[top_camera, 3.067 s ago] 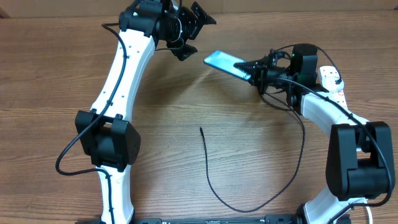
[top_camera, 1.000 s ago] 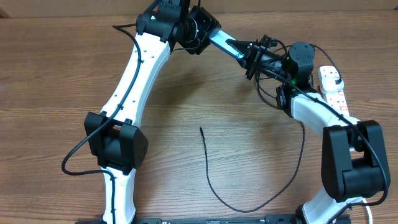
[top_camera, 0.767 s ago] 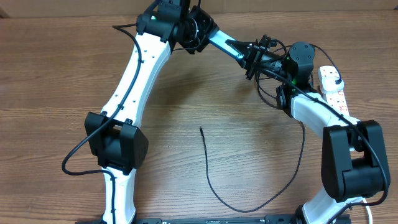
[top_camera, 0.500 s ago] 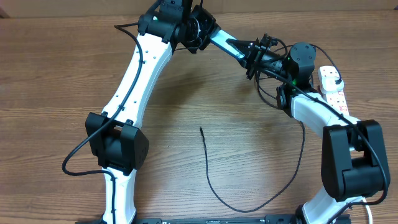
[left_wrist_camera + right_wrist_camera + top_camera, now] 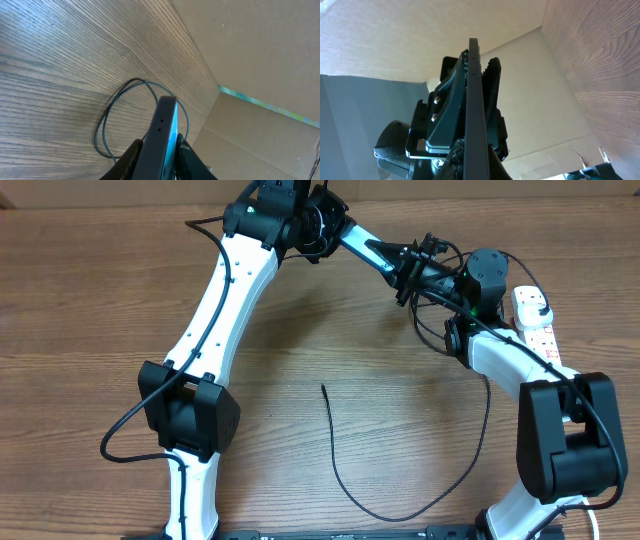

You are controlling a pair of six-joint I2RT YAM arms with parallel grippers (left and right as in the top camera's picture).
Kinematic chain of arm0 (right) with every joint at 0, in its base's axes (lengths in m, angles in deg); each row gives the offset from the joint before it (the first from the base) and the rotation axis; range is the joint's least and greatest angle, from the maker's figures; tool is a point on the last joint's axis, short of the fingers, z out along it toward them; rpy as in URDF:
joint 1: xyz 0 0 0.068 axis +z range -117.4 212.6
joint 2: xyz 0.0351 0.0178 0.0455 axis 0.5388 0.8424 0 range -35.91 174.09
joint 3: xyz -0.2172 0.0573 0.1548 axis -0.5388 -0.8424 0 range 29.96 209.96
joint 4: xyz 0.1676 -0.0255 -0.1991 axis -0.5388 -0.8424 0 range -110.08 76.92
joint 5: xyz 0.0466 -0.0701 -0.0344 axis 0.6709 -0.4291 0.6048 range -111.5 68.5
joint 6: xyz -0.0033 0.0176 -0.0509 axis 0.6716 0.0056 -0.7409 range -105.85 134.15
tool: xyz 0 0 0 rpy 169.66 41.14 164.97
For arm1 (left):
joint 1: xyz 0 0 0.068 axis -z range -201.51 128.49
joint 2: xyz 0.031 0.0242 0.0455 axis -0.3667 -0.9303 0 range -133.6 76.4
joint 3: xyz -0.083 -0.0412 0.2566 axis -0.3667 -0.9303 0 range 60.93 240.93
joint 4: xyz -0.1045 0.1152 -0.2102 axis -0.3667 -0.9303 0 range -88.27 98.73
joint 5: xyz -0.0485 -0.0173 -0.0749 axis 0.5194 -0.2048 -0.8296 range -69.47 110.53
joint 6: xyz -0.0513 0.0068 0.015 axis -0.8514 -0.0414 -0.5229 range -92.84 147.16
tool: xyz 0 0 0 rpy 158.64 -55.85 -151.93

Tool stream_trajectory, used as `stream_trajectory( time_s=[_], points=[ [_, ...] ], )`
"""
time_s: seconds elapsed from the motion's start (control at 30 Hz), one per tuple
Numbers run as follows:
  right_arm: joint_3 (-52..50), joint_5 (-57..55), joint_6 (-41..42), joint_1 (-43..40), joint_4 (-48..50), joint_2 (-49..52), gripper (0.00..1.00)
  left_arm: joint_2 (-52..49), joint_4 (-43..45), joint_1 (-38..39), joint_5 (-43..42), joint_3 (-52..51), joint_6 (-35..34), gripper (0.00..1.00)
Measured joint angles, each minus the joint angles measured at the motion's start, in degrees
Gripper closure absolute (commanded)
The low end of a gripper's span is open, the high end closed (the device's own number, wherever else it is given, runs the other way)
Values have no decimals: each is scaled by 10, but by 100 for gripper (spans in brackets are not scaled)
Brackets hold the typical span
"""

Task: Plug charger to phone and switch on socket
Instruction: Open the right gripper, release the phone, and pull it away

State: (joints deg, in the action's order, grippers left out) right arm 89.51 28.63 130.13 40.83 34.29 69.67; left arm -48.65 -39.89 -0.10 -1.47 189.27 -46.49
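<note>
Looking for the phone, Mia: where is it?

Off the worktop, Tom, held in the air near the far edge, a little right of the middle. It slants between the two arms.

Which claw has it?

Both. The right claw is clamped on the end nearer the right edge. The left claw is on the other end, and its wrist camera shows the fingers pressed against both faces of the phone, which is seen edge-on.

And the charger?

Lying loose on the worktop. Its small tip sits about mid-worktop, well apart from the phone. The cable runs toward the near edge, loops round and climbs toward the right edge, passing under the right arm.

Is its plug in the socket?

I cannot tell, because the arm hides that end. The socket lies by the right edge, toward the far corner, just beside the right arm.
</note>
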Motion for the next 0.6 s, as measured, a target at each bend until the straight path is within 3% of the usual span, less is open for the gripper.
stream_trajectory(
  time_s=[0.1, 0.33, 0.6],
  points=[
    [0, 3, 0, 0, 2, 0, 85, 0, -8, 2, 7, 0, 1, 96],
    [-3, 10, 0, 1, 6, 0, 84, 0, -2, 4, 10, 3, -14, 96],
    [-3, 24, 0, 1, 6, 0, 74, 0, -11, 4, 14, 3, -12, 96]
  ],
)
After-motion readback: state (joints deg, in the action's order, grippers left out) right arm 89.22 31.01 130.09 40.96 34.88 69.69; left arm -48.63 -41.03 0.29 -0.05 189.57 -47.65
